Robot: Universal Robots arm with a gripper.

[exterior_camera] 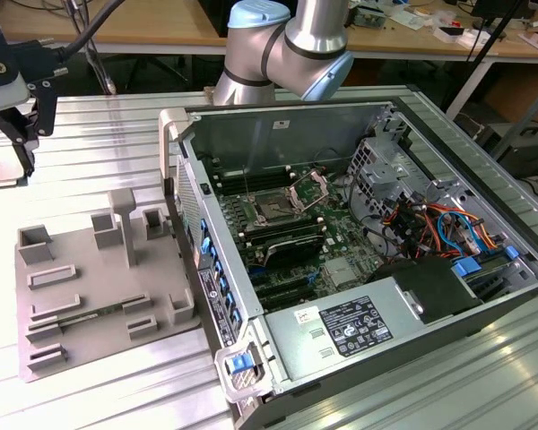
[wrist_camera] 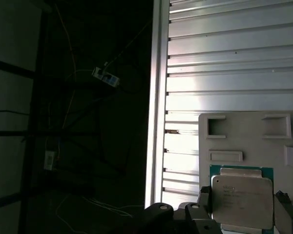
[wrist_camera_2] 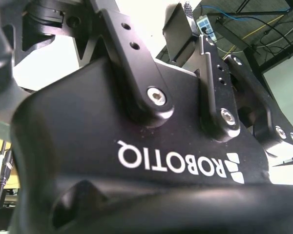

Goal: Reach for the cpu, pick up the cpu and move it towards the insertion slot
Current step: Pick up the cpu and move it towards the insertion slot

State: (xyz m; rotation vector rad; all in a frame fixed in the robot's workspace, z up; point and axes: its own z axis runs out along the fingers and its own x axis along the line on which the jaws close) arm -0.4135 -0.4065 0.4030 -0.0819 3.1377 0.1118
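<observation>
Pincer (wrist_camera: pixel 245 207) closed on the cpu (wrist_camera: pixel 241 199), held above the grey tray (wrist_camera: pixel 244 131), well apart from the insertion slot (exterior_camera: pixel 273 210). Risk: slip or tilt in transit, owing to narrow edge grip.

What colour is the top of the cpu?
The cpu top is silvery white; first wrist view.

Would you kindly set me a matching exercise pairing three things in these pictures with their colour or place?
1. cpu
2. insertion slot
3. grey tray

A. beside the open case, on the exterior view's left
B. silvery top, green edge
C. on the green board inside the case

Pairs: 1-B, 2-C, 3-A.
</observation>
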